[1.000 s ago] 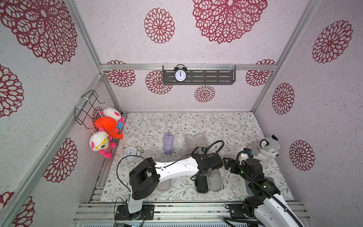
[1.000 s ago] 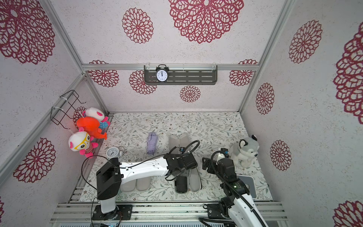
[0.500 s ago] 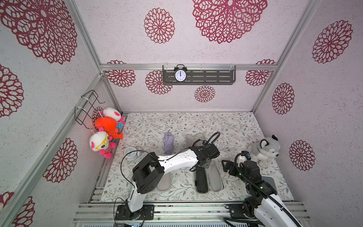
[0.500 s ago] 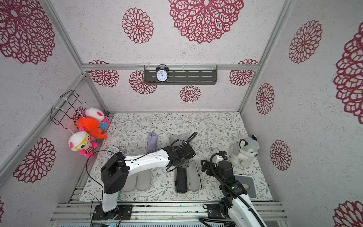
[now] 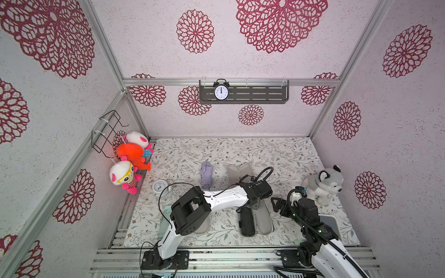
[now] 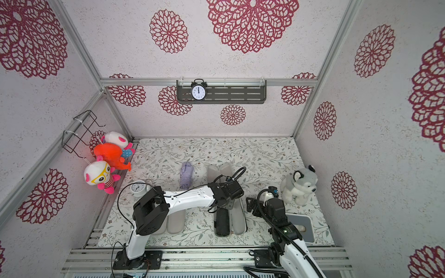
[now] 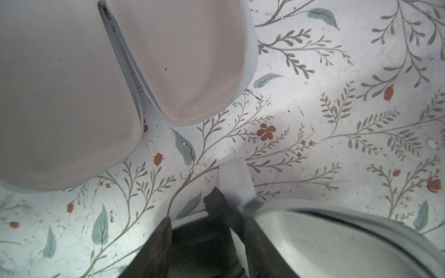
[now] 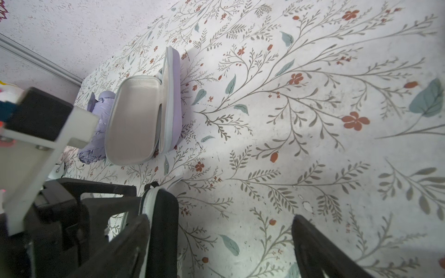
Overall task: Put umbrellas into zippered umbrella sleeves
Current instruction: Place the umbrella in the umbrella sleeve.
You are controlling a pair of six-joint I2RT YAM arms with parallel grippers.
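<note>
Both top views are read from the black sleeve (image 5: 264,220), which lies open with its two halves side by side. Off its far-left corner, the lilac umbrella (image 5: 207,177) is seen lying outside its case. The lilac sleeve (image 5: 239,172) is laid open near the black sleeve, beyond its far end.

Over the far end of the black sleeve's left half, the left gripper (image 5: 251,207) is poised. In the left wrist view its jaws are seen partly apart astride that half's rim, and whether anything is pinched cannot be told. The black umbrella (image 5: 246,222) is laid in that left half, its long axis matched to the sleeve's.

The two halves are judged to be joined along that same axis. Closing is therefore expected to be a fold of the empty right half over the umbrella, from right to left. Just beside that half's outer edge, near the far end, the right gripper (image 5: 276,205) is spread wide with nothing between its fingers. It is judged the nearer arm for that fold.
</note>
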